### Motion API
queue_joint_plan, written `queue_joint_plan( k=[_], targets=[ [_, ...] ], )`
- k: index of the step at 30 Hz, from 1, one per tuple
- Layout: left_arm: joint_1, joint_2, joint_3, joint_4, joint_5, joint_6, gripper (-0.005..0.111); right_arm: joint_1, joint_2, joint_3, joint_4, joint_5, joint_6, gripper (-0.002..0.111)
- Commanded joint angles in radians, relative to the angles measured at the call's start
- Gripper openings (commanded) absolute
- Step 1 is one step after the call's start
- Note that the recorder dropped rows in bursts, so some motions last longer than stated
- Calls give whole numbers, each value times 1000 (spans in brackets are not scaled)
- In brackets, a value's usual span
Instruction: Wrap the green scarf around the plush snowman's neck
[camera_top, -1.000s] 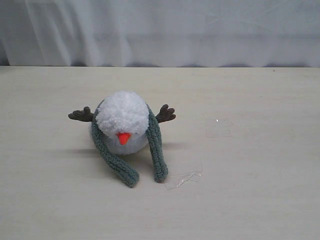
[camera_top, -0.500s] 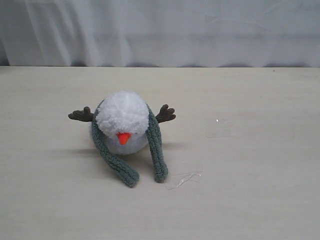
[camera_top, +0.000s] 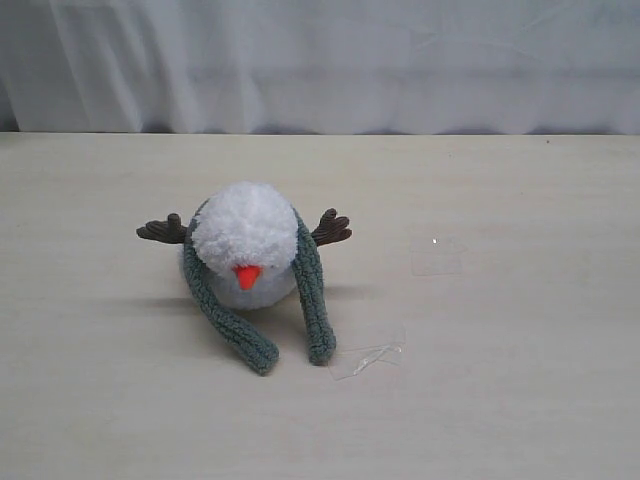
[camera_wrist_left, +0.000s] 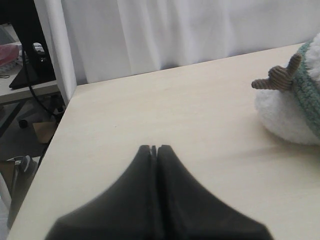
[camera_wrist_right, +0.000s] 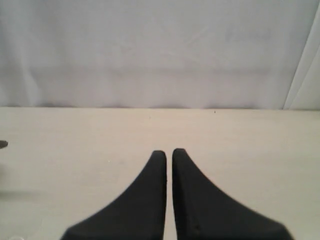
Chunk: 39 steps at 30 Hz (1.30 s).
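The plush snowman (camera_top: 245, 240) sits left of the table's middle, its orange nose toward the camera and a brown twig arm out to each side. The green scarf (camera_top: 312, 290) is draped behind its head, at the neck. Both scarf ends hang down in front and lie apart on the table. In the left wrist view the snowman (camera_wrist_left: 282, 117) and the scarf (camera_wrist_left: 306, 87) show at the frame's edge, well away from my left gripper (camera_wrist_left: 154, 147), which is shut and empty. My right gripper (camera_wrist_right: 165, 151) is shut over bare table with only a thin slit between its fingers. Neither gripper appears in the exterior view.
A small scrap of clear plastic (camera_top: 365, 358) lies on the table just right of the scarf ends. A white curtain (camera_top: 320, 60) hangs behind the table. In the left wrist view, the table edge (camera_wrist_left: 60, 125) drops off to floor clutter.
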<state>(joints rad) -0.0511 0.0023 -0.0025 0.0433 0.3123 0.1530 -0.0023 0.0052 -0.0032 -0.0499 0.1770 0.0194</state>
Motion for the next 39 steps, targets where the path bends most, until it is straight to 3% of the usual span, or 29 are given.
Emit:
queue_joint_plan(
  k=[1,39],
  targets=[
    [-7,-2,2,-3,-6,1,0,-7,-5,3,-17,119,27,4],
    [-7,-2,2,-3,-6,2,0,-7,-5,3,17,166,29,4]
  ],
)
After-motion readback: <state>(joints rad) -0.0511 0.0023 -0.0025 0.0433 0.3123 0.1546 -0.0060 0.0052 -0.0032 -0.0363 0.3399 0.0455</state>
